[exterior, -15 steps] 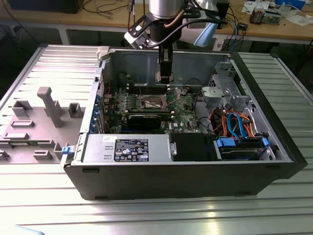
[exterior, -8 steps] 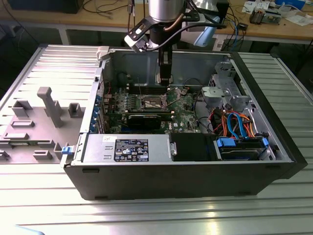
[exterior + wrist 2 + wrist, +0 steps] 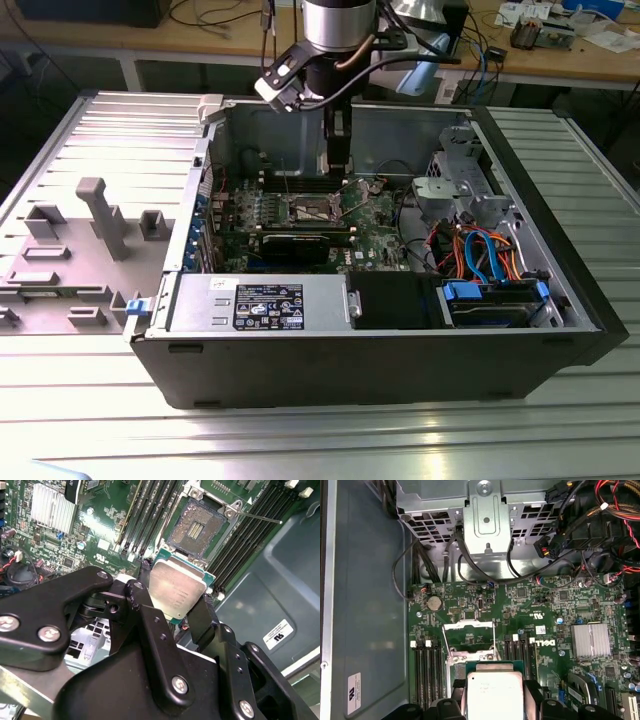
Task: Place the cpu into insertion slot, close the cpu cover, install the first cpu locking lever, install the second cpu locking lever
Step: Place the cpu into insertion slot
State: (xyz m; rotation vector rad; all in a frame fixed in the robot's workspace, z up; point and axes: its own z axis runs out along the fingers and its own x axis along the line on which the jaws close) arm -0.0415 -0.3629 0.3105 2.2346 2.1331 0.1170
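I'm gripping the cpu, likely light, stiff and fragile underneath, with fingers clamped on its opposite edges.

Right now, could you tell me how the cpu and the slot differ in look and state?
The cpu has a plain silvery metal top; the slot is a dark recess in a silver frame. The cpu is clamped in the pincer, clear of the slot; the slot lies empty in the green board. Both are square and look alike in footprint.
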